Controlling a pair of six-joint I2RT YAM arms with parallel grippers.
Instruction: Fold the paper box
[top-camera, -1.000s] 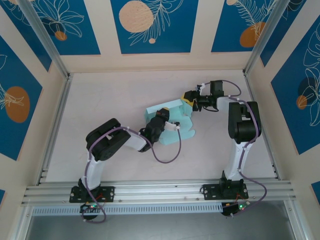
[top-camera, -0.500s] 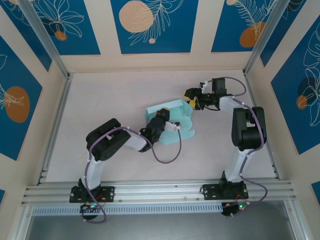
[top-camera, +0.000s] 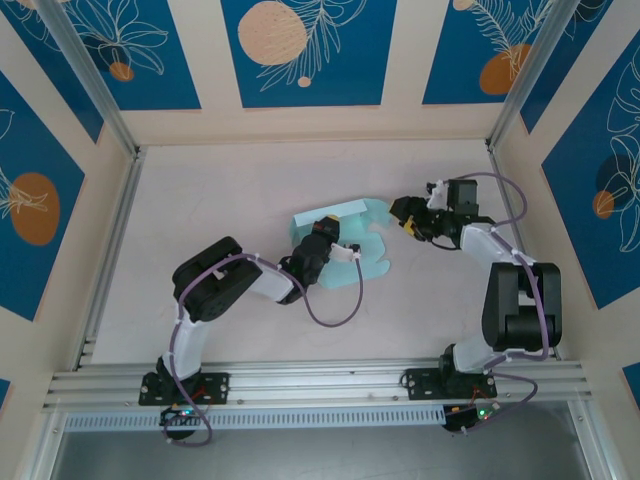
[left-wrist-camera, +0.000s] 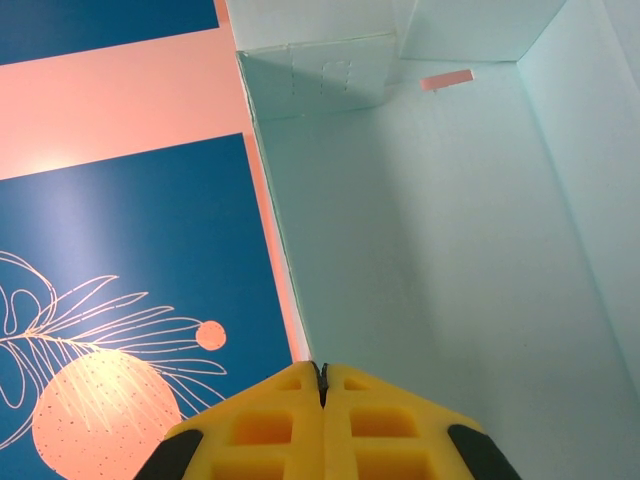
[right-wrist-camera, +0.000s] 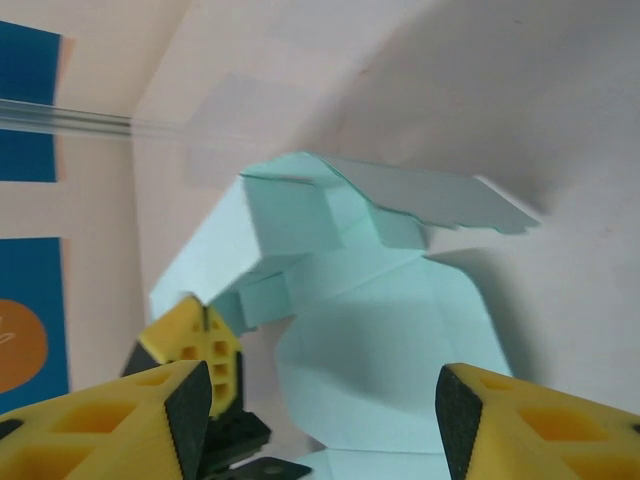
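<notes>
The paper box (top-camera: 355, 240) is pale mint card, half folded, lying mid-table with one wall raised at the back and rounded flaps spread flat toward the front. My left gripper (top-camera: 325, 232) reaches in from the left and is shut on an upright wall of the box. In the left wrist view the yellow fingers (left-wrist-camera: 290, 420) meet on that wall's edge, with the box's inside (left-wrist-camera: 430, 230) stretching away ahead. My right gripper (top-camera: 401, 213) hangs open just right of the box, apart from it. Its wrist view looks between wide-set pads (right-wrist-camera: 190, 405) at the box (right-wrist-camera: 370, 330) and the left gripper (right-wrist-camera: 198, 350).
Walls with blue and cream panels (top-camera: 300, 50) enclose the table on three sides. An aluminium rail (top-camera: 320, 385) runs along the near edge by the arm bases. A small slot in the box's card lets the pinkish surface behind show through.
My right gripper has drawn back to the right, off the box's back right corner, and its arm has swung right. The left gripper and the box have stayed put.
</notes>
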